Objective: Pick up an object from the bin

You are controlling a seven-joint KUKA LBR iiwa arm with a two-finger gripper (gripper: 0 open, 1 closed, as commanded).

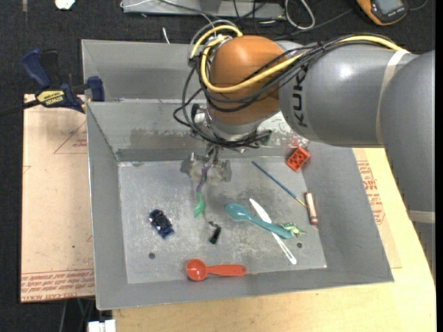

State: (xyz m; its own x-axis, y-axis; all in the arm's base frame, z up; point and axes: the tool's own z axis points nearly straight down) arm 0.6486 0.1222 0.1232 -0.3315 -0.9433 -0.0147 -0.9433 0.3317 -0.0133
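Observation:
My gripper (208, 167) hangs under the wrist over the back middle of the bin floor. A thin purple stick (203, 179) runs down from just below it towards a small green piece (199, 205) on the floor; whether the stick is held I cannot make out. To the right of the green piece lie a teal spoon (241, 213) and a white stick (271, 230). A small black piece (214, 234) lies just in front of the green one.
A blue toy car (160, 223) sits at the left and a red spoon (211, 270) near the front edge. At the right are a red block (297, 158), a thin blue stick (277, 179) and a pinkish cylinder (312, 208). The arm covers the bin's back right.

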